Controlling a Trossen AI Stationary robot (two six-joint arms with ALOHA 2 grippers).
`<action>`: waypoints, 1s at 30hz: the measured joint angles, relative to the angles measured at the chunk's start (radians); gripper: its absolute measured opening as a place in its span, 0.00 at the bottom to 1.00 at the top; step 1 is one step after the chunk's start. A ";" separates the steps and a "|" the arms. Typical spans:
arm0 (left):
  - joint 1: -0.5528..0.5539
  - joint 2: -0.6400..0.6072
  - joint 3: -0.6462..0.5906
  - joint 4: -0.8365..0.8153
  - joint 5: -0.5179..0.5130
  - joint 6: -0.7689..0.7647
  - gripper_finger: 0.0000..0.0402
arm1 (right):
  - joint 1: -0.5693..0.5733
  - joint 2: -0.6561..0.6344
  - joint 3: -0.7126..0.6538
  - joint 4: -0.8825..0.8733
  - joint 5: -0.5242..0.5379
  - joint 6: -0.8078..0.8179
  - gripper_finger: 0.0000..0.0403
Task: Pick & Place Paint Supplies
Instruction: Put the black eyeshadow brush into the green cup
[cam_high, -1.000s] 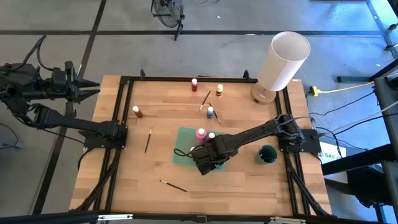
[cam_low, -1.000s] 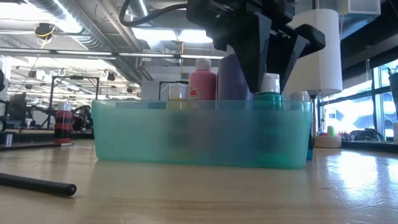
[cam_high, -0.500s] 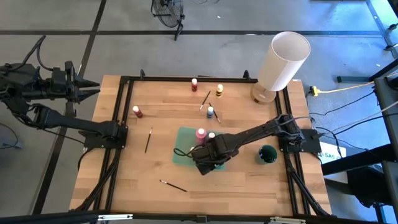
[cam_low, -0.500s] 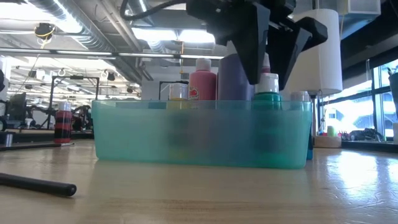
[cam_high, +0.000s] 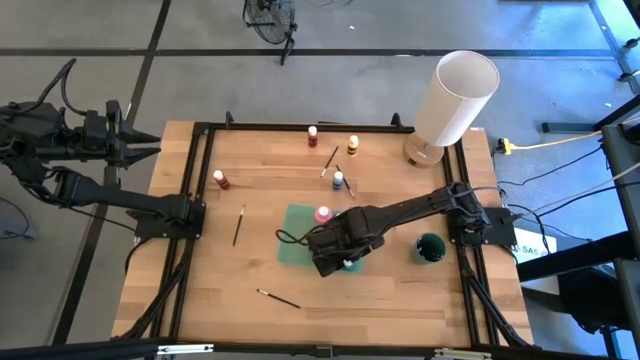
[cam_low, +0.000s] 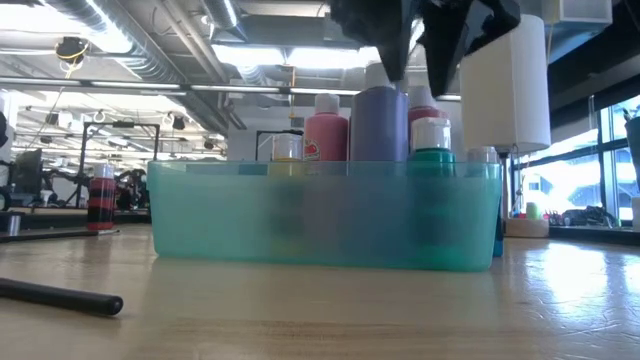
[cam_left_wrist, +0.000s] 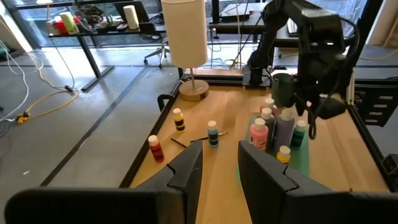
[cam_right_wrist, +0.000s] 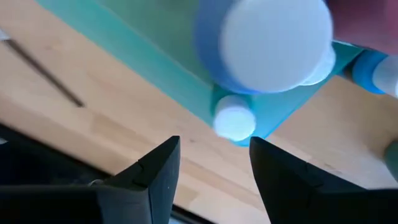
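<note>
Right hand (cam_low: 415, 45) hangs open and empty just above the green bottle (cam_low: 432, 160) standing in the teal tray (cam_low: 200, 215). Risk: moving off low, a finger clips the tall purple bottle (cam_low: 378, 120) and topples it. Left hand (cam_high: 135, 150) waits part-open, off the tabletop's (cam_high: 200, 290) far-left corner.

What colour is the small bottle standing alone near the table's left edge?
The small bottle is red with a white cap, seen best in the low view.

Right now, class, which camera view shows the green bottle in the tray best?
The low view: the green bottle shows its top above the tray wall. High view shows a sliver beside the right gripper; left wrist view, small and distant; right wrist view, its cap.
</note>
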 joint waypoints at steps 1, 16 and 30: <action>0.000 0.000 0.000 -0.002 0.000 -0.001 0.24 | -0.002 0.000 0.014 0.001 -0.003 -0.003 0.49; 0.000 0.001 -0.010 -0.016 -0.031 -0.097 0.24 | 0.000 -0.040 0.341 -0.165 0.187 0.001 0.49; 0.000 0.006 -0.009 0.015 -0.053 -0.099 0.24 | -0.091 -0.217 0.346 -0.198 0.454 -0.104 0.49</action>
